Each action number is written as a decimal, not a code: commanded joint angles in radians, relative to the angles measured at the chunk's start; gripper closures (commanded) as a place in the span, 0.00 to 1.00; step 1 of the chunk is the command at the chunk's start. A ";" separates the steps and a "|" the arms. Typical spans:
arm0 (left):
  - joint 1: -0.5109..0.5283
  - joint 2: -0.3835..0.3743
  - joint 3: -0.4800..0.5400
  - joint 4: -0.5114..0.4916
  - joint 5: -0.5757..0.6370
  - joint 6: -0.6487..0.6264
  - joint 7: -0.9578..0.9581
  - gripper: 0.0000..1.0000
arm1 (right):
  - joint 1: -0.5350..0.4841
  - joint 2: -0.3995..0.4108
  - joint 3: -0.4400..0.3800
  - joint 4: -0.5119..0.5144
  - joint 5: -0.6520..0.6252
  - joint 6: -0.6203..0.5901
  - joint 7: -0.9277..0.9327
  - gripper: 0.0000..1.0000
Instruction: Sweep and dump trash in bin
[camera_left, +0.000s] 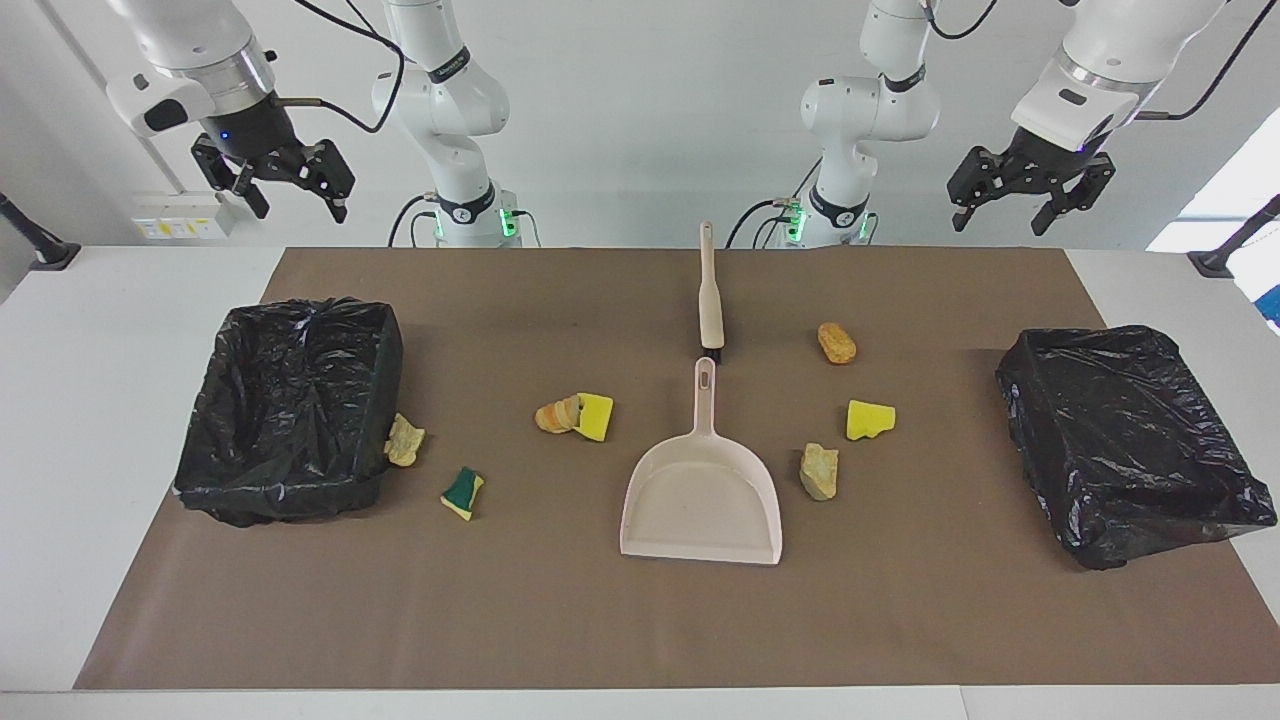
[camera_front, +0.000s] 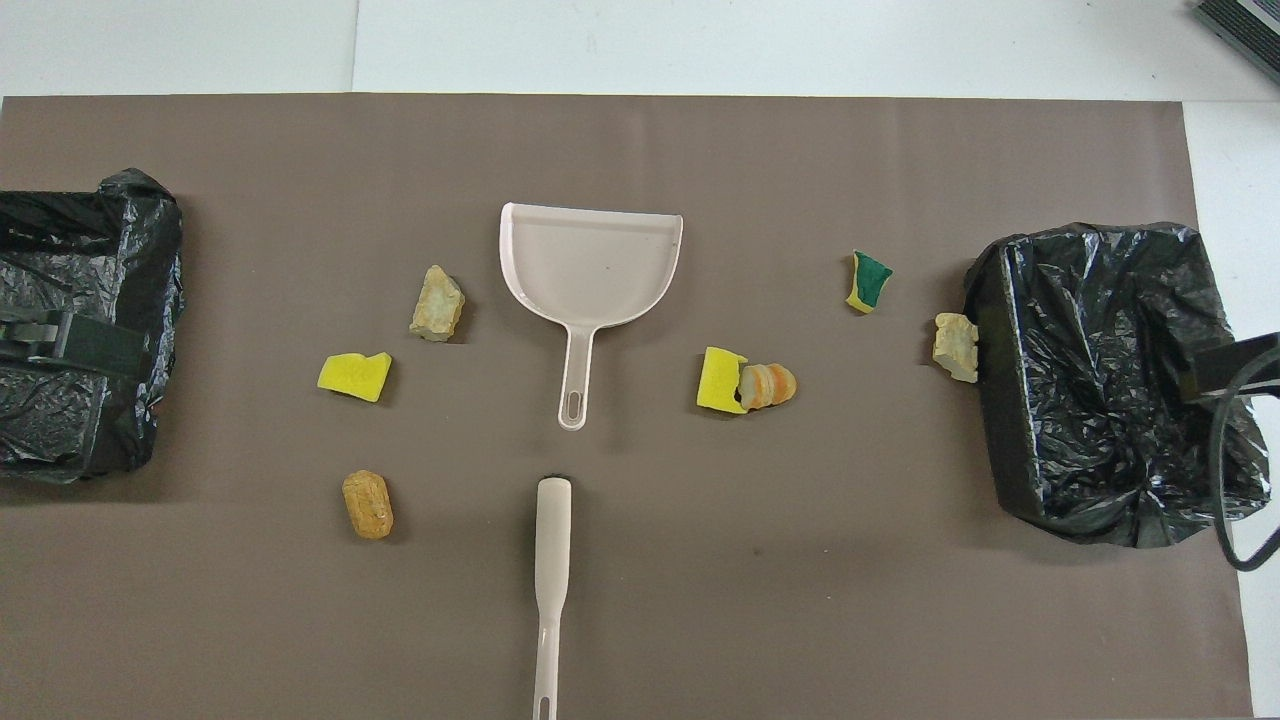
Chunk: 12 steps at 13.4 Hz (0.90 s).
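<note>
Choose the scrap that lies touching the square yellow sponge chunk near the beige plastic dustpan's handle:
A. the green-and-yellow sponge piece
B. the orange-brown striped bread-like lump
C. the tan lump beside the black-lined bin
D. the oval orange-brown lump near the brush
B: the orange-brown striped bread-like lump lies pressed against the square yellow sponge chunk, toward the right arm's end of the table from the beige plastic dustpan; no other scrap touches that chunk.

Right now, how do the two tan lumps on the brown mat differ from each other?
The tan lump beside the dustpan lies toward the left arm's end of the table; the tan lump at the bin lies toward the right arm's end. The first has bare mat all around it and sits apart from the dustpan; the second rests against the black-lined bin. Both are small, pale and rough-edged.
</note>
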 joint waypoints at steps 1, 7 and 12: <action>-0.009 -0.061 -0.035 -0.083 0.002 0.005 -0.016 0.00 | 0.003 -0.025 0.000 -0.023 -0.005 -0.011 -0.001 0.00; -0.023 -0.308 -0.218 -0.508 -0.084 0.166 -0.126 0.00 | 0.006 -0.019 0.001 -0.041 -0.003 0.004 -0.003 0.00; -0.026 -0.397 -0.399 -0.789 -0.185 0.327 -0.243 0.00 | 0.069 0.074 0.004 -0.043 0.017 0.098 0.011 0.00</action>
